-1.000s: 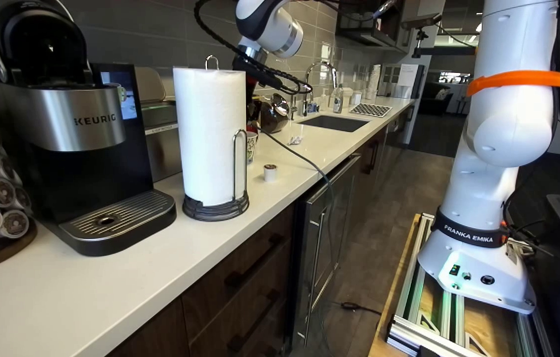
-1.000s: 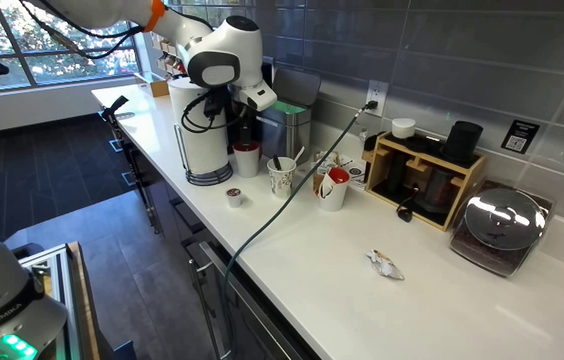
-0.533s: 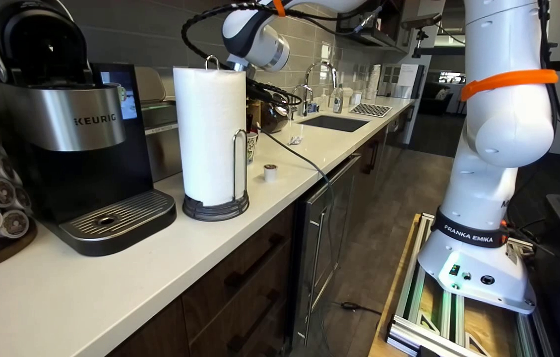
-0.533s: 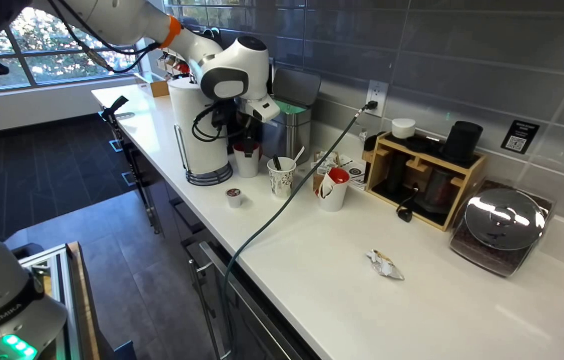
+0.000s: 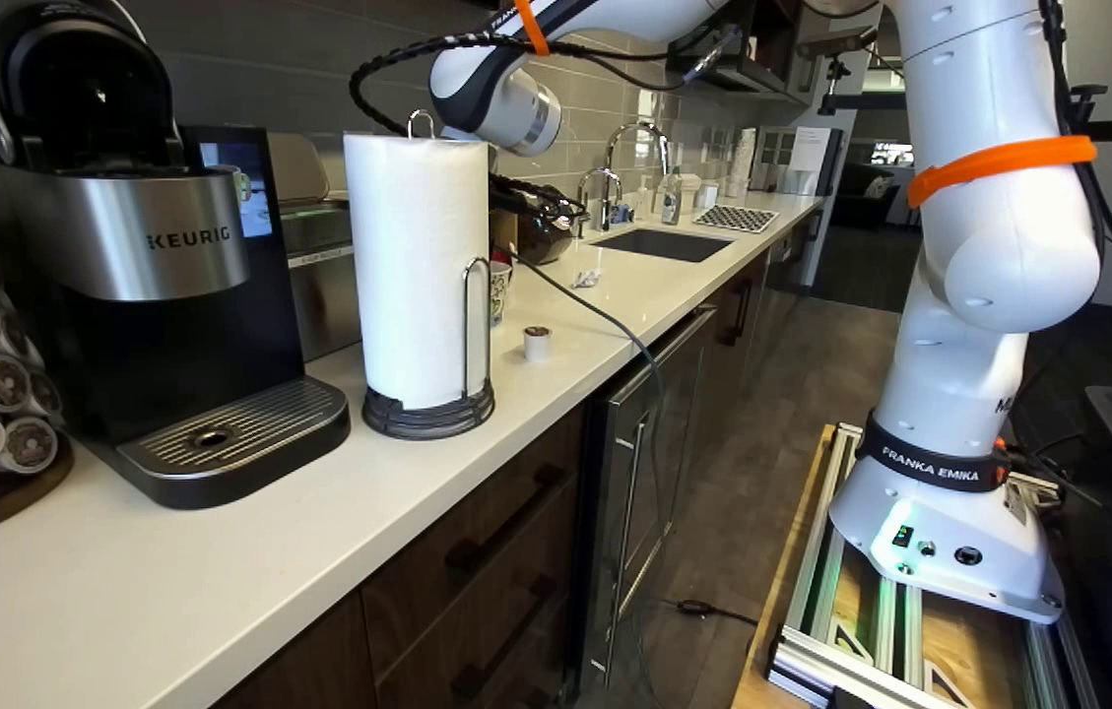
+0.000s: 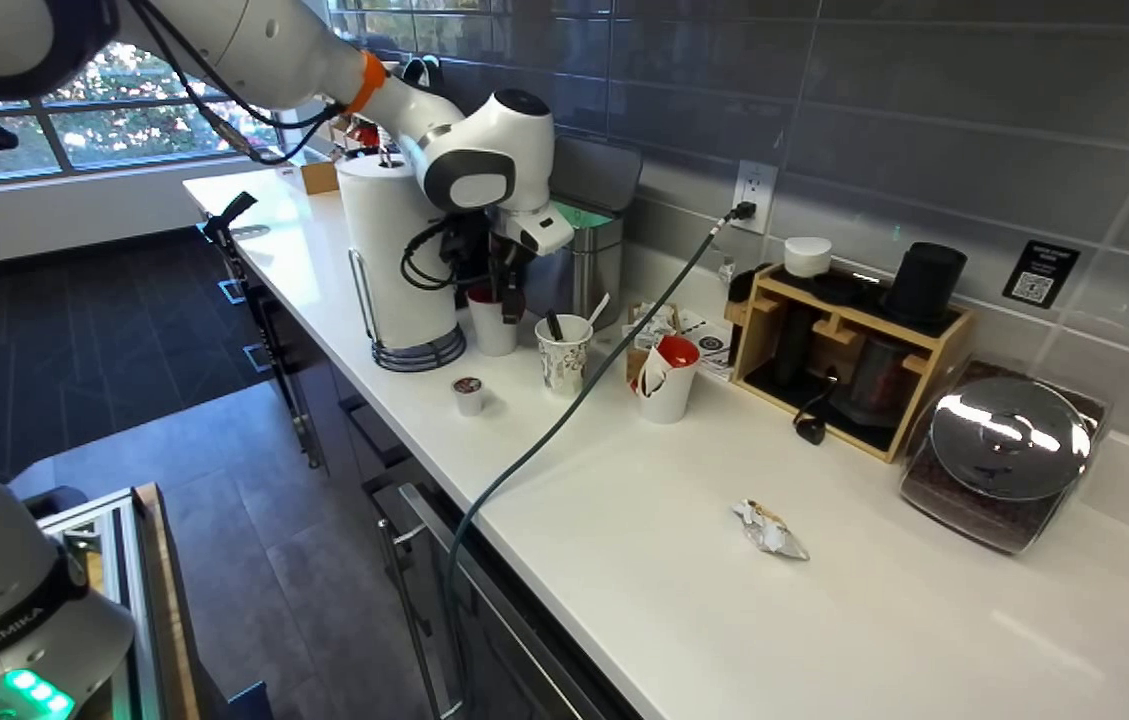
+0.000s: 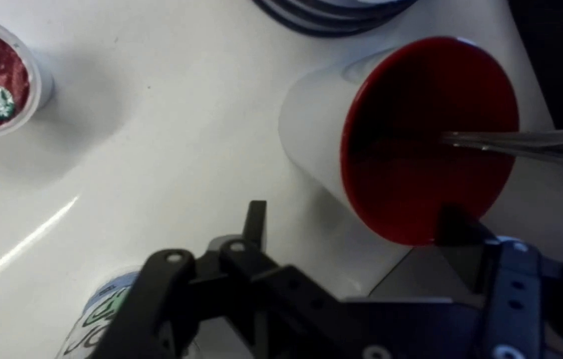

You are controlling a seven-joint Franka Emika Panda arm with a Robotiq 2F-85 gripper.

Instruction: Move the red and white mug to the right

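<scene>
Grey tiles (image 6: 924,90) back the counter (image 6: 874,650). We see two fingers (image 7: 256,222) spread wide, one overlapping the upright red and white mug (image 7: 391,159) in the wrist view; touching, we cannot tell. Just beside it stands one paper-towel roll (image 6: 386,290); nearby, one pod (image 6: 469,400), one patterned cup (image 6: 562,365) and one more red-lined cup (image 6: 667,397).

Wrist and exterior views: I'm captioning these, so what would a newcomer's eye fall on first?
Probably the red and white mug, its deep red inside on show, in the wrist view's upper right. In an exterior view, the white Franka arm dominates the right, while a Keurig coffee maker and a paper-towel roll stand on the counter at left.
</scene>
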